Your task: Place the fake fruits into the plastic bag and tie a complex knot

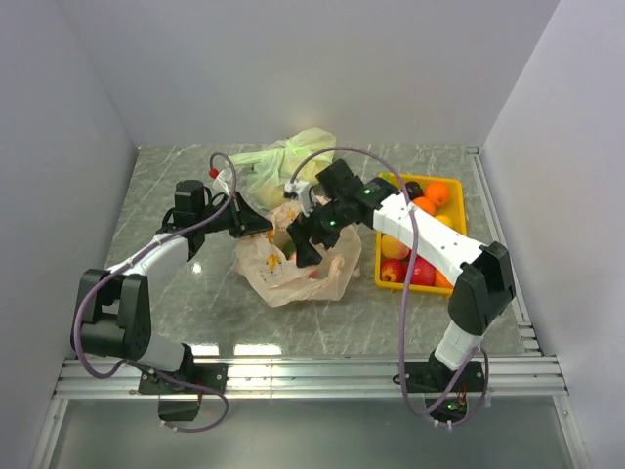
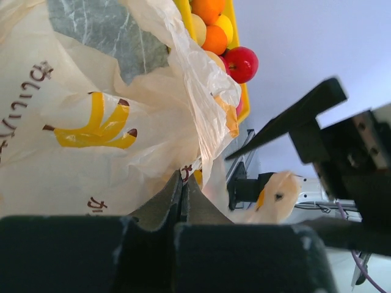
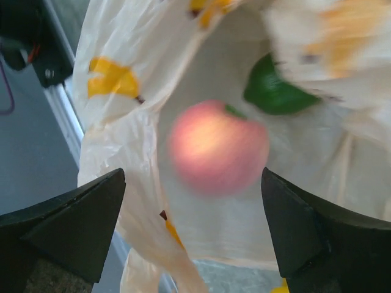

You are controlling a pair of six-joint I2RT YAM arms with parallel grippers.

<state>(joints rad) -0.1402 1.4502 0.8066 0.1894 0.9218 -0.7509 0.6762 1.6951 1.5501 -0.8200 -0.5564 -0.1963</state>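
Right pincer (image 3: 194,204) gapes wide above the plastic bag (image 1: 293,278) on the tabletop (image 1: 166,186), a peach (image 3: 217,146) blurred in its mouth; left pincer (image 2: 183,183) pinches the rim. If that thin film slips, I reckon the mouth collapses and fruit rolls out

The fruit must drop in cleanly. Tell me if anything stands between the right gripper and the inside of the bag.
Nothing visible does. The right gripper is open over the bag mouth, with only a blurred pink fruit and a green piece inside below it. The left gripper pinches the bag's edge.
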